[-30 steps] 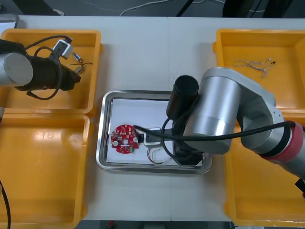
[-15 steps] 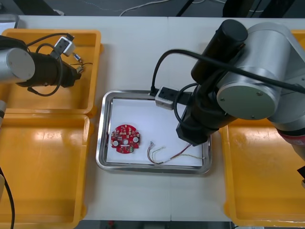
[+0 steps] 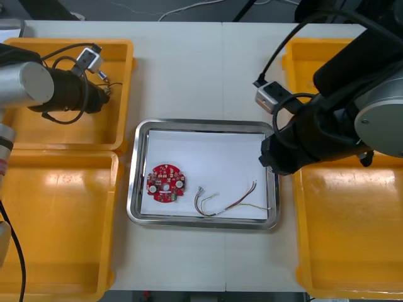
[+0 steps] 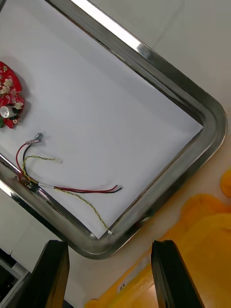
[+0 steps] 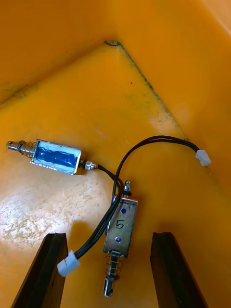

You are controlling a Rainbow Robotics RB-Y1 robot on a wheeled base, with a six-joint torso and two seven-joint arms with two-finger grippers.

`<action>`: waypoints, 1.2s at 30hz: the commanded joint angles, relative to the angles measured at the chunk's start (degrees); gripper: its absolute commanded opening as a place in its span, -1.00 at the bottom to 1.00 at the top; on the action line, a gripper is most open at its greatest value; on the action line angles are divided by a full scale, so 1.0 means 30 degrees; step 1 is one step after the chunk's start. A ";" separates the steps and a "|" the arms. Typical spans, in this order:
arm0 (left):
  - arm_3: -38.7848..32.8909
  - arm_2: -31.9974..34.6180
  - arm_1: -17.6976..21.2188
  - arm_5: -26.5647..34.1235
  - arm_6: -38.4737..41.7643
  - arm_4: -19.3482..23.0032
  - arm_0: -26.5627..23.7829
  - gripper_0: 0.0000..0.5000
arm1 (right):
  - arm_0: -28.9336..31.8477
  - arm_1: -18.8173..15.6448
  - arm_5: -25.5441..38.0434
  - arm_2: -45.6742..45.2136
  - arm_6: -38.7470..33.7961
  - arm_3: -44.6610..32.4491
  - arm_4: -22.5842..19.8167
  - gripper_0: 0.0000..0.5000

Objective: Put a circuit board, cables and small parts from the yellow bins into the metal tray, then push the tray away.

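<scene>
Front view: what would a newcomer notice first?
The red board and a red and yellow cable lie in the tray at mid-table. The right gripper hangs open over the tray's right rim; the left gripper, open, hovers above two small metal parts in the far left bin.

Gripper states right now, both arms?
Left gripper: open, empty, above a small metal part in a yellow bin.
Right gripper: open, empty, over the metal tray rim.
</scene>
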 commanded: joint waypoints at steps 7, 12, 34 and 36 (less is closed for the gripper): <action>0.1224 -0.0774 -0.0480 -0.0643 -0.0708 -0.0224 -0.1948 1.00 | 0.2202 -0.2387 0.0058 -0.3088 -0.3699 -0.1081 -0.0469 1.00; 0.1751 -0.0979 -0.0450 -0.0584 -0.0591 0.0040 -0.2299 1.00 | 0.3139 -0.2592 0.0058 -0.4640 -0.4754 -0.1081 -0.0440 1.00; 0.4417 -0.1302 0.0048 0.2053 -0.0503 -0.0253 -0.4057 1.00 | 0.4370 -0.2885 0.0058 -0.9240 -0.4490 0.1058 0.2343 1.00; 0.4827 -0.1302 0.0048 0.2053 -0.0562 -0.0253 -0.4292 1.00 | 0.4194 -0.2915 0.0058 -0.9240 -0.4431 0.1380 0.2343 1.00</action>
